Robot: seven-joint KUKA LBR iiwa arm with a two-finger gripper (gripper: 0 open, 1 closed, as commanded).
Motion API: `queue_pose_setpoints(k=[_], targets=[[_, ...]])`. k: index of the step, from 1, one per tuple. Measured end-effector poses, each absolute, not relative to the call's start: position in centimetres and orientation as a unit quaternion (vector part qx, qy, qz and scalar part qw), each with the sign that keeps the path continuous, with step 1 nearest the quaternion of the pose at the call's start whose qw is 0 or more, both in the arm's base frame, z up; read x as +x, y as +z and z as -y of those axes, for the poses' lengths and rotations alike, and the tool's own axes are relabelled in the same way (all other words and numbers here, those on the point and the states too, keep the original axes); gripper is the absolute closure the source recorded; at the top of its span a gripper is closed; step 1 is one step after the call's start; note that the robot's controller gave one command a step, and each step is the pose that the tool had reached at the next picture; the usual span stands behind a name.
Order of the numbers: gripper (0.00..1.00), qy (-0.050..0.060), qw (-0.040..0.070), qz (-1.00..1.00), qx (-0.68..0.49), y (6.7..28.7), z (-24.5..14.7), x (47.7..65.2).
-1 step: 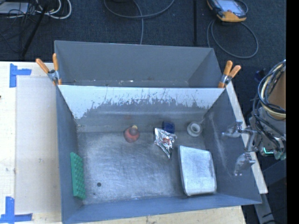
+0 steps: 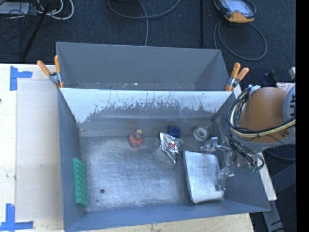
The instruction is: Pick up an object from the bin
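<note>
Hovering with my pincer [image 2: 218,166] spread wide over the white cloth [image 2: 199,175], front right in the bin [image 2: 145,71], I judge it light and floppy, best pinched at its right edge.

No legible text, labels or numbers anywhere.
</note>
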State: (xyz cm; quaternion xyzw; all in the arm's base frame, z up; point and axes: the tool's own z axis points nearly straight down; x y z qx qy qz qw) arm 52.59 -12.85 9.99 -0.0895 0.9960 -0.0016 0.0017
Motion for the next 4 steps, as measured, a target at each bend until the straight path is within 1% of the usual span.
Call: queue_pose_setpoints(k=[1,2,3,4], targets=[[0.00,0.001,-0.004,-0.992,-0.124,9.3,14.9,56.9],[0.00,0.002,-0.005,-0.992,-0.127,9.2,15.0,57.0],[0.00,0.006,-0.001,-0.993,-0.119,9.3,14.5,57.2],[0.00,-0.006,0.000,-0.994,-0.111,9.5,8.3,59.5]])
